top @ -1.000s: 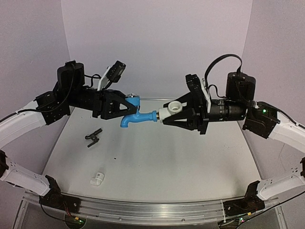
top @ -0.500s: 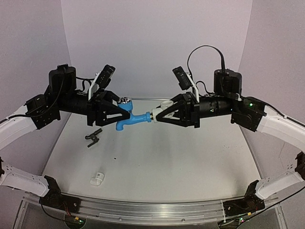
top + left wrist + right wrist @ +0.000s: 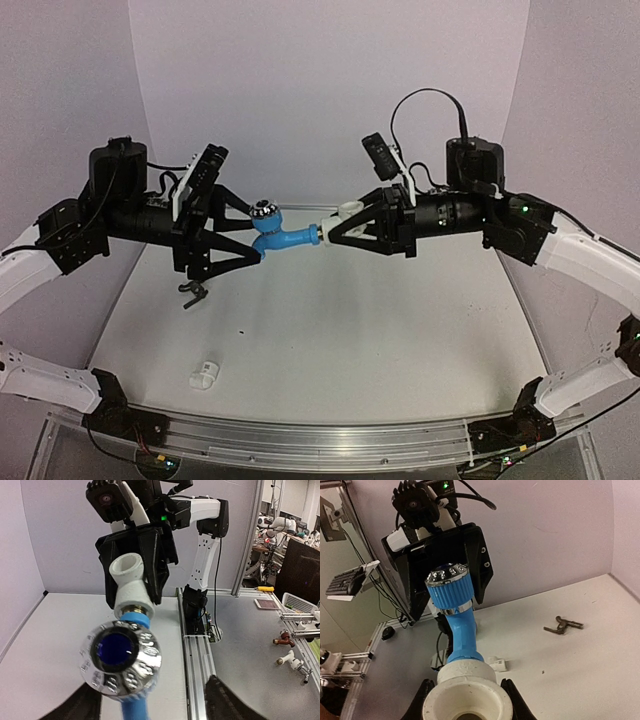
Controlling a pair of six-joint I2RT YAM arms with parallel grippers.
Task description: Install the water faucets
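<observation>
The blue faucet (image 3: 288, 238) hangs in mid-air between my arms, its stem seated in a white pipe fitting (image 3: 342, 216). My right gripper (image 3: 326, 236) is shut on that fitting; in the right wrist view the fitting (image 3: 465, 685) sits between the fingers with the faucet (image 3: 460, 630) rising from it. My left gripper (image 3: 256, 240) is open, with its fingers spread on either side of the faucet's knob end. In the left wrist view the ribbed knob (image 3: 120, 657) fills the middle, and the left gripper (image 3: 150, 702) stands wide of the blue body.
A small black key-like part (image 3: 196, 290) lies on the table at the left; it also shows in the right wrist view (image 3: 563, 625). A second small white fitting (image 3: 204, 374) lies near the front left. The aluminium rail (image 3: 300, 435) runs along the near edge.
Both wrists have rolled and the faucet has turned, so its knob now faces up. The left gripper's fingers have spread apart off the faucet. The right gripper still holds the fitting.
</observation>
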